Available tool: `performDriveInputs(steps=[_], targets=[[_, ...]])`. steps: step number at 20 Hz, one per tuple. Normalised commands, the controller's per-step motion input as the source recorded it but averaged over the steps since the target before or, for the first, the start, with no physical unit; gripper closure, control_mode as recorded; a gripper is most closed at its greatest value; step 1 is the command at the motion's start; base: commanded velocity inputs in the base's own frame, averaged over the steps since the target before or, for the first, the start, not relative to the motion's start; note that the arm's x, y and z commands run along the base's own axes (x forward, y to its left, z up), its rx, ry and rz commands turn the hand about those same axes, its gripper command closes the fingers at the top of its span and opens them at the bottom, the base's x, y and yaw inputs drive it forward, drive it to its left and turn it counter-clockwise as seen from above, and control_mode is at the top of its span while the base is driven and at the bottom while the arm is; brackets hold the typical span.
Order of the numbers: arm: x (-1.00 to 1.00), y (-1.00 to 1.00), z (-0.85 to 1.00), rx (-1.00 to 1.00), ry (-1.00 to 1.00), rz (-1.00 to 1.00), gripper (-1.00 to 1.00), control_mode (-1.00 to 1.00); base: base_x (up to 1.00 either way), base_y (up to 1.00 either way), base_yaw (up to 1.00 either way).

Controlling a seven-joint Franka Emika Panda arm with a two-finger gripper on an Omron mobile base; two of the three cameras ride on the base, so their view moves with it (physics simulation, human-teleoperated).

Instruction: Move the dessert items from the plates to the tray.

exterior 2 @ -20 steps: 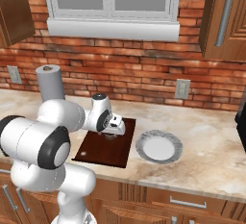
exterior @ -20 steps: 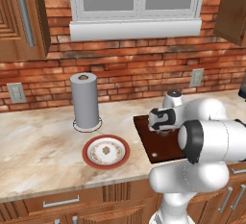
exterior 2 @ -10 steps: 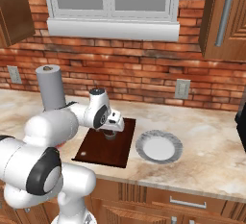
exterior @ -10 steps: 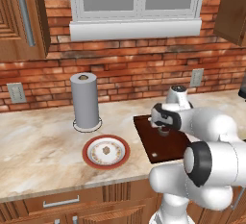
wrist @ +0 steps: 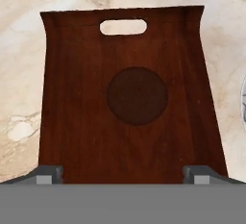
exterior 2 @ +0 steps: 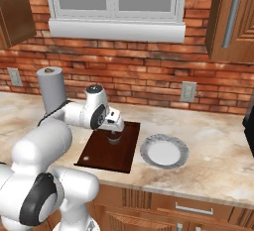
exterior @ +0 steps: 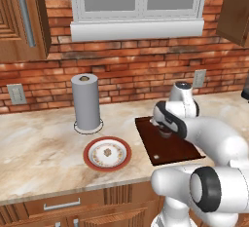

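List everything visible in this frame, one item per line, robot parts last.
tray: one, dark reddish-brown, on the counter under the arm
dark dessert: one, dark brown, round, on the tray's middle
red-rimmed plate: one, red rim, white centre, left of the tray
tan dessert: one, small, on the red-rimmed plate
pale plate: one, grey-white, right of the tray
grey cylinder: one, upright, behind the red-rimmed plate
counter: one, beige marble
gripper: one, jaws open, above the dark dessert

You see a dark reddish-brown tray [wrist: 86, 98] with a pale slot, and on it a dark brown round dessert [wrist: 137, 96]. One plate [exterior: 107, 154] has a red rim and a white patterned centre; the other plate [exterior 2: 164, 151] is plain pale grey-white. The counter [exterior: 34, 143] is beige marble.
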Motion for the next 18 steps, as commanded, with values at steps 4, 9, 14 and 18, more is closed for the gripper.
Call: performDriveInputs(steps=[4,9,14,18], targets=[[-0.15,0.38,0.22,0.04,-0.01,0.0,-1.0,-1.0,0.0,0.0,0.0],[-0.23,0.49,0.11,0.05,0.0,0.0,-1.0,-1.0,0.0,0.0,0.0],[-0.26,0.58,0.0,0.02,0.0,0.02,-1.0,-1.0,0.0,0.0,0.0],[-0.2,0.49,0.0,0.0,0.02,0.03,-1.0,-1.0,0.0,0.0,0.0]])
